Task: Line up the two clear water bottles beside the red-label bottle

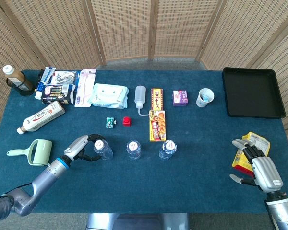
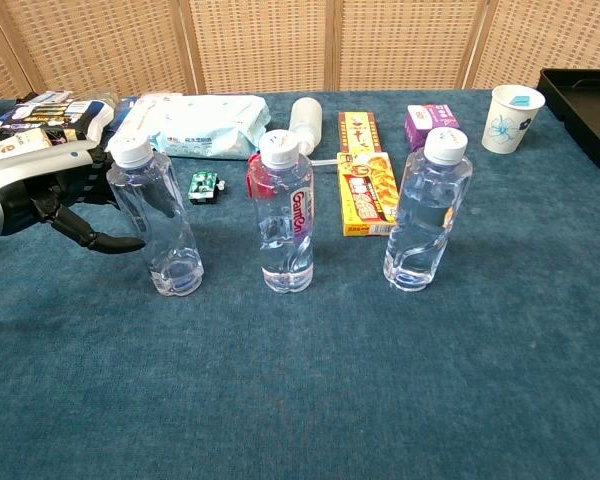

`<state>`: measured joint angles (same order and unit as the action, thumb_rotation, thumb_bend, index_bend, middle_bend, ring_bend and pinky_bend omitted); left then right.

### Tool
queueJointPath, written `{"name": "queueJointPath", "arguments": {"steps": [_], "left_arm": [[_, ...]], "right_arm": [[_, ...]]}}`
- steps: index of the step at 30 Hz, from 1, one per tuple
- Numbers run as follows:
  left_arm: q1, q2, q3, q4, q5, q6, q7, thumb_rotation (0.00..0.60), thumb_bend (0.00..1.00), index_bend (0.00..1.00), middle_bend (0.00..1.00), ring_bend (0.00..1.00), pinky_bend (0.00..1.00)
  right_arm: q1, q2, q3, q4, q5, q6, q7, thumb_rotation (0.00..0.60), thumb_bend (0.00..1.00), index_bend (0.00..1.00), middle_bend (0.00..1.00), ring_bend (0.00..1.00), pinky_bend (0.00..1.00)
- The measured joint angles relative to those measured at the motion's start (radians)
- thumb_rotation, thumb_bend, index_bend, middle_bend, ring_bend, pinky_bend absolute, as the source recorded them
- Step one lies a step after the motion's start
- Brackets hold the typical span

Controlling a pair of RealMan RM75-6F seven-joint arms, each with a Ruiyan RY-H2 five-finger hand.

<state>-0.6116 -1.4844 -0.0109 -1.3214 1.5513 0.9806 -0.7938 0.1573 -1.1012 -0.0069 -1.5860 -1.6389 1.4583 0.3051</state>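
Three bottles stand upright in a row on the near part of the table (image 2: pixel 380 400). Red-label bottle (image 2: pixel 284 215) in the middle. One clear bottle (image 2: pixel 426 212) to its right, free-standing, well apart from any robot hand. The other clear bottle (image 2: pixel 160 218) to its left, base on the table, gap to the red-label bottle similar to the gap on the other side.

Left robot hand (image 2: pixel 42 196) is wrapped around the left clear bottle from its outer side; head view shows fingers (image 1: pixel 92 158) curling round it, so I read it as gripping. Right robot hand (image 1: pixel 257 167) rests far right near a yellow snack packet (image 1: pixel 253 144), fingers apart, holding nothing.

Risks, judged:
- Bottle looks nearly empty, so light and top-heavy. A finger dragging on release could tip it toward the red-label bottle and knock the row over.
- Lower finger sits close against the bottle; withdrawing sideways before fully opening could slide it out of line.
- Cloth surface may catch the base if pushed.
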Motion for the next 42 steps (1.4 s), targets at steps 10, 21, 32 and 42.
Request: {"name": "queueJointPath", "arguments": {"steps": [10, 21, 32, 42], "left_arm": [[-0.003, -0.012, 0.009, 0.008, -0.009, -0.005, 0.062, 0.6, 0.28, 0.42, 0.34, 0.23, 0.33], [-0.003, 0.009, 0.033, 0.021, 0.033, 0.032, 0.009, 0.6, 0.26, 0.02, 0.0, 0.0, 0.21], [0.021, 0.014, 0.032, 0.048, 0.035, 0.099, 0.031, 0.6, 0.26, 0.02, 0.0, 0.0, 0.19], [0.049, 0.07, 0.042, 0.039, 0.038, 0.145, -0.017, 0.6, 0.25, 0.0, 0.0, 0.0, 0.18]], "right_arm": [[-0.001, 0.001, 0.001, -0.004, 0.0, 0.0, -0.006, 0.6, 0.03, 0.14, 0.14, 0.12, 0.16], [0.0, 0.0, 0.001, -0.002, -0.002, -0.002, -0.005, 0.6, 0.03, 0.14, 0.14, 0.12, 0.16], [0.001, 0.001, 0.0, -0.004, -0.005, -0.004, -0.007, 0.6, 0.03, 0.14, 0.14, 0.12, 0.16], [-0.003, 0.005, -0.001, -0.007, -0.009, 0.005, -0.005, 0.6, 0.03, 0.14, 0.14, 0.12, 0.16]]}}
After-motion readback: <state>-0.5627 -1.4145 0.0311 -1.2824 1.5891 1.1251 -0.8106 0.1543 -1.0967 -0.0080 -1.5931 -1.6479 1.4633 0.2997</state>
